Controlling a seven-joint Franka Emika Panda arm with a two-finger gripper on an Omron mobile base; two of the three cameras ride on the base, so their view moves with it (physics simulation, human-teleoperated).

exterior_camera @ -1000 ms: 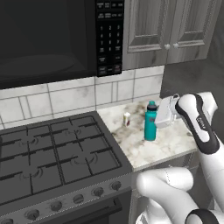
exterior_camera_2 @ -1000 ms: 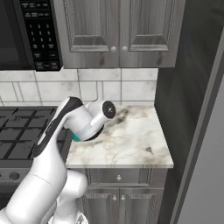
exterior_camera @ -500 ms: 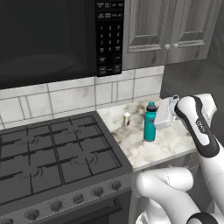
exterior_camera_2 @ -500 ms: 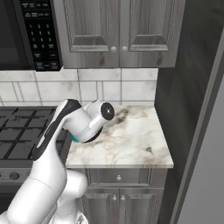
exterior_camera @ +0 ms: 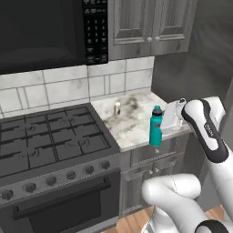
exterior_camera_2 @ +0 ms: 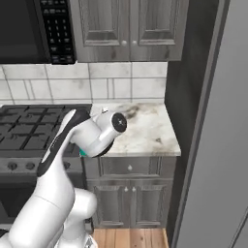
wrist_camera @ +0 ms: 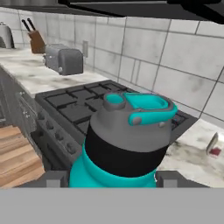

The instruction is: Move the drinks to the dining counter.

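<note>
The teal water bottle (exterior_camera: 156,127), with its grey-and-black lid, hangs at the front edge of the small marble worktop (exterior_camera: 132,120). My gripper (exterior_camera: 164,123) is shut on it from the right. In the hand view the bottle (wrist_camera: 124,135) sits close between the dark fingertips (wrist_camera: 56,179). A sliver of teal (exterior_camera_2: 83,153) shows under my arm in the right base view. A small pale box (exterior_camera: 117,108) stands further back on the worktop, near the tiled wall; it also appears as a small pale box (wrist_camera: 214,145) in the hand view. The dining counter is out of view.
A black gas stove (exterior_camera: 50,136) adjoins the worktop on the left, under a microwave (exterior_camera: 45,32). Grey wall cabinets (exterior_camera_2: 128,29) hang above. A tall grey panel (exterior_camera_2: 218,121) closes the right side. A toaster (wrist_camera: 64,59) and knife block (wrist_camera: 36,41) stand on a far counter.
The whole scene has shifted up and shrunk a little in both base views, so the camera has backed off. The bottle has stayed in my gripper and now overlaps the worktop's front edge.
</note>
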